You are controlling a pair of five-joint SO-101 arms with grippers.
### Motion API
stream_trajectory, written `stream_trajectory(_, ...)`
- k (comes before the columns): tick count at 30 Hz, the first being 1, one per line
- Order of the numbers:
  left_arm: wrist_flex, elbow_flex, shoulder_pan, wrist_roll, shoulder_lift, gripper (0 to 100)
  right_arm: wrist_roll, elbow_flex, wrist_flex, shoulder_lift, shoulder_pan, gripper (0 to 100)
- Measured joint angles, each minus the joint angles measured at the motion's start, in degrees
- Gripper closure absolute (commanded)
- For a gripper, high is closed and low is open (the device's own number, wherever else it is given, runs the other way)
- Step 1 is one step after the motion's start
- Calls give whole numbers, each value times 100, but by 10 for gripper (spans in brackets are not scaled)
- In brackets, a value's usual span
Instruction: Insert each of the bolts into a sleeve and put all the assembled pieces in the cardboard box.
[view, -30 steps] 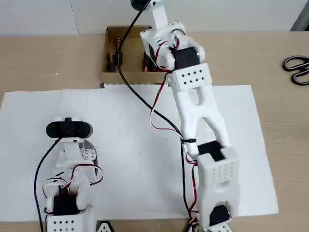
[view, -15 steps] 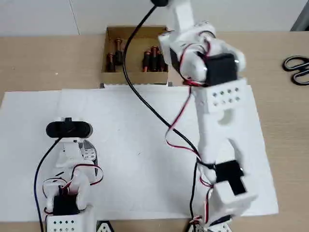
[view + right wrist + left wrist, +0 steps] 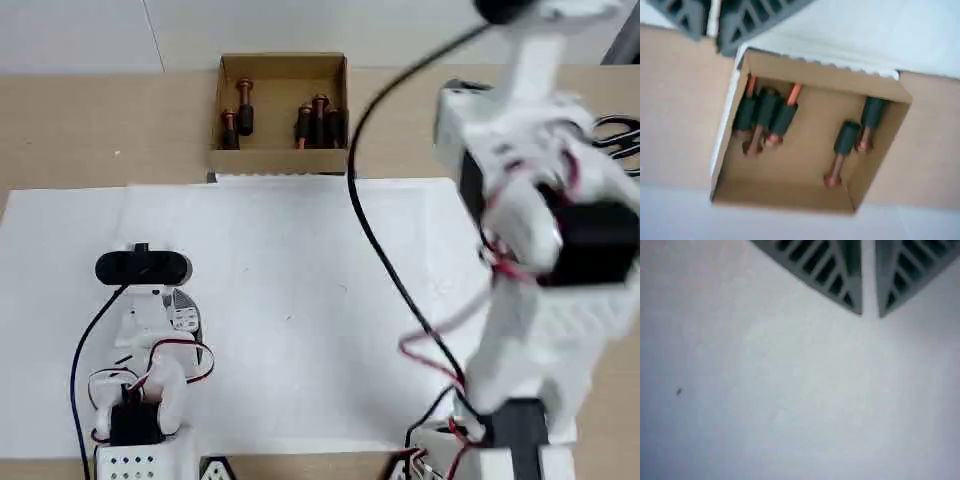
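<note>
Your cardboard box (image 3: 283, 160) sits at 12 o'clock on the desk (image 3: 100, 120) with five sleeved bolts (image 3: 318, 120) inside; the left gripper (image 3: 870, 313) and right gripper (image 3: 714, 42) each show fingers pinched to a narrow slit, holding nothing

A fixed camera looks down over the pale wooden bench (image 3: 100, 120). Left wrist camera faces the white paper sheet (image 3: 790, 400) closely; right looks into the brown cardboard box (image 3: 800, 170), shared overhead.

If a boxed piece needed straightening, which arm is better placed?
Right, probably. The right hand is raised, with its camera looking into the cardboard box at the assembled pieces. The left hand sits low over the white paper, by its own base, far from the box.
</note>
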Motion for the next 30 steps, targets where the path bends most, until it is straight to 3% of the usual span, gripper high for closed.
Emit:
stream_trajectory(9, 0, 0, 0, 0, 0, 994, 18, 2576, 9, -2505, 255, 995)
stream_trajectory(14, 0, 0, 0, 0, 0, 994, 18, 5011, -422, -4387, 668, 995)
stream_trajectory(24, 0, 0, 0, 0, 0, 994, 53, 10136, -1345, -8800, 721, 995)
stream_trajectory(30, 0, 0, 0, 0, 0, 994, 53, 10919, -1644, -8985, 712, 995)
